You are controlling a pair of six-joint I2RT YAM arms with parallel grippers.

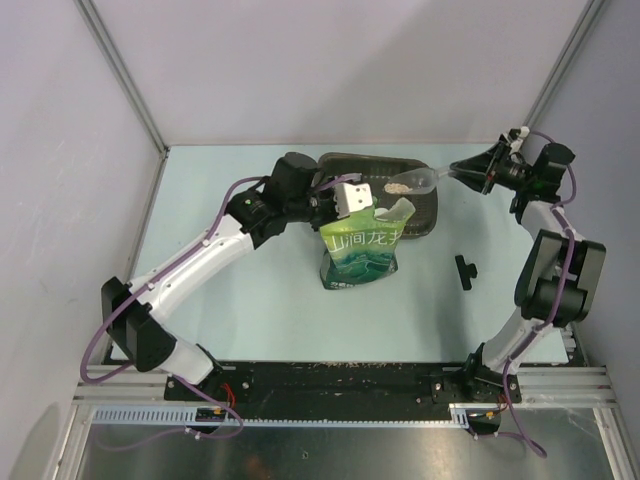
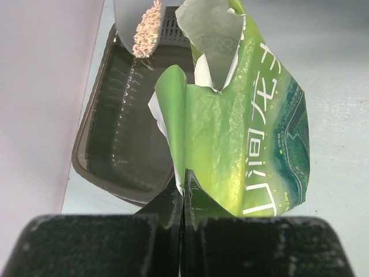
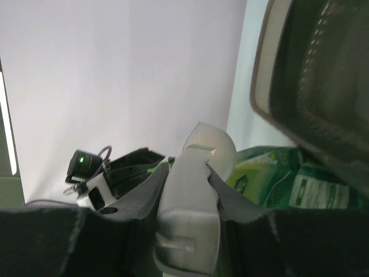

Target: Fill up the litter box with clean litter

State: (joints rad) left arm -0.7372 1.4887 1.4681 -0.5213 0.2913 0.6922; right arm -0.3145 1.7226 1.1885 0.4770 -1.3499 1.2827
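The litter box (image 1: 350, 166) is a dark shallow tray at the back of the table, and its floor (image 2: 124, 138) is bare. In front of it stands a torn-open green bag (image 1: 362, 250). My left gripper (image 1: 345, 212) is shut on the bag's (image 2: 242, 133) top edge (image 2: 184, 186). My right gripper (image 1: 468, 172) is shut on the handle (image 3: 193, 196) of a clear scoop. The scoop bowl (image 1: 405, 183) hangs over the box's right part with a heap of clean litter (image 2: 147, 29) in it. The box's rim (image 3: 323, 86) shows at upper right in the right wrist view.
A small black clip-like piece (image 1: 465, 270) lies on the table right of the bag. Pale walls with metal posts close in the table's left, back and right sides. Loose granules dot the black rail (image 1: 340, 375) between the arm bases.
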